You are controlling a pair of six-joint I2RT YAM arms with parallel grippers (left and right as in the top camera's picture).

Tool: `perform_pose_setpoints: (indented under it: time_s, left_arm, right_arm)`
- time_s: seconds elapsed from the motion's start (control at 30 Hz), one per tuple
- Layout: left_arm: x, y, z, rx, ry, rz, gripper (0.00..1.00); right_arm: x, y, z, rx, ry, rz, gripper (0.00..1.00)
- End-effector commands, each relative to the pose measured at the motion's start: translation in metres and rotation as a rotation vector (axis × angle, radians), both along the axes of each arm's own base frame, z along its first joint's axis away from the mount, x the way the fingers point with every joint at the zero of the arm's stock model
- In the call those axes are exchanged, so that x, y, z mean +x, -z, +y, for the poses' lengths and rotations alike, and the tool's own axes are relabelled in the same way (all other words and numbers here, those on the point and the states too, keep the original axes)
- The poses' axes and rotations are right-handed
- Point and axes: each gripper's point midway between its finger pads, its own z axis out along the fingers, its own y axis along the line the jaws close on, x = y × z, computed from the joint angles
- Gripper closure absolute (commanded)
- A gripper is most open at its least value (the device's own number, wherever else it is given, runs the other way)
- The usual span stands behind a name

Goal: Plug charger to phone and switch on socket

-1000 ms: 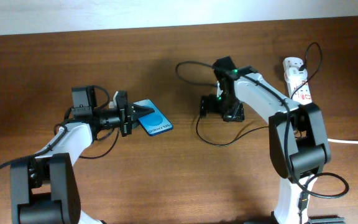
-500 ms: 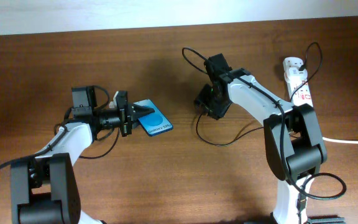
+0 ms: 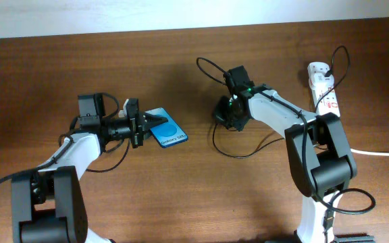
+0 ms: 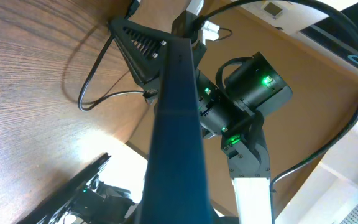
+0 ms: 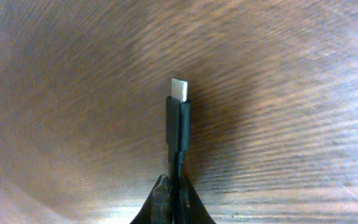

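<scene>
Right gripper (image 5: 173,190) pinches the charger (image 5: 178,115) just behind its plug tip; left gripper (image 3: 146,125) clamps the phone (image 3: 171,133) by one edge.

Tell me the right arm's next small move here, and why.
Probably carry the right gripper leftward toward the phone. It is shut on the charger, with the plug tip sticking out past its fingers. The left gripper holds the phone by one end, and a stretch of table separates plug and phone.
</scene>
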Motion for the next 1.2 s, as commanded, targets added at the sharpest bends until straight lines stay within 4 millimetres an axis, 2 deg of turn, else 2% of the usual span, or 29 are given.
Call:
perform_pose_setpoints:
  time_s: [0.0, 0.1, 0.17, 0.27, 0.43, 0.5, 0.53, 0.6, 0.73, 0.8, 0.9, 1.07, 1.13, 1.17]
  left_arm:
    - [0.001, -0.022, -0.001, -0.043, 0.041, -0.103, 1.00]
    - [0.006, -0.045, -0.003, -0.087, 0.098, -0.303, 1.00]
    - [0.008, -0.060, -0.003, -0.102, 0.135, -0.440, 1.00]
    - [0.009, -0.061, -0.003, -0.100, 0.135, -0.455, 1.00]
    - [0.008, -0.061, -0.004, -0.101, 0.136, -0.455, 1.00]
    - [0.009, -0.061, -0.004, -0.100, 0.135, -0.455, 1.00]
    - [0.009, -0.061, -0.004, -0.100, 0.135, -0.455, 1.00]
    - [0.009, -0.062, -0.004, -0.099, 0.136, -0.463, 1.00]
    - [0.009, -0.062, -0.004, -0.098, 0.137, -0.473, 1.00]
    - [0.009, -0.062, -0.003, -0.099, 0.137, -0.473, 1.00]
    - [0.009, -0.062, -0.003, -0.098, 0.136, -0.473, 1.00]
    - [0.009, -0.062, -0.003, -0.098, 0.136, -0.473, 1.00]
    - [0.009, -0.062, -0.003, -0.098, 0.136, -0.473, 1.00]
    - [0.009, -0.062, -0.003, -0.098, 0.136, -0.474, 1.00]
  right_arm:
    - [-0.014, -0.013, -0.004, 0.016, -0.201, -0.051, 0.96]
    - [-0.033, -0.085, -0.003, 0.128, -0.398, -0.174, 0.96]
    - [-0.062, -0.131, -0.014, 0.128, -0.499, -0.229, 0.96]
    - [-0.109, -0.190, -0.024, 0.124, -0.579, -0.307, 0.96]
    - [-0.165, -0.263, -0.018, 0.229, -0.693, -0.520, 0.96]
    - [-0.184, -0.277, -0.018, 0.251, -0.712, -0.558, 0.96]
    - [-0.192, -0.279, -0.015, 0.286, -0.724, -0.576, 0.96]
    - [-0.203, -0.266, -0.006, 0.381, -0.747, -0.578, 0.96]
    - [-0.205, -0.246, 0.020, 0.650, -0.803, -0.598, 0.96]
    - [-0.196, -0.232, 0.023, 0.671, -0.746, -0.516, 0.96]
    - [-0.196, -0.223, 0.038, 0.694, -0.797, -0.490, 0.96]
    - [-0.196, -0.219, 0.087, 0.759, -0.901, -0.497, 0.96]
    - [-0.191, -0.211, 0.095, 0.728, -0.876, -0.475, 0.96]
    - [-0.185, -0.203, 0.100, 0.687, -0.808, -0.428, 0.96]
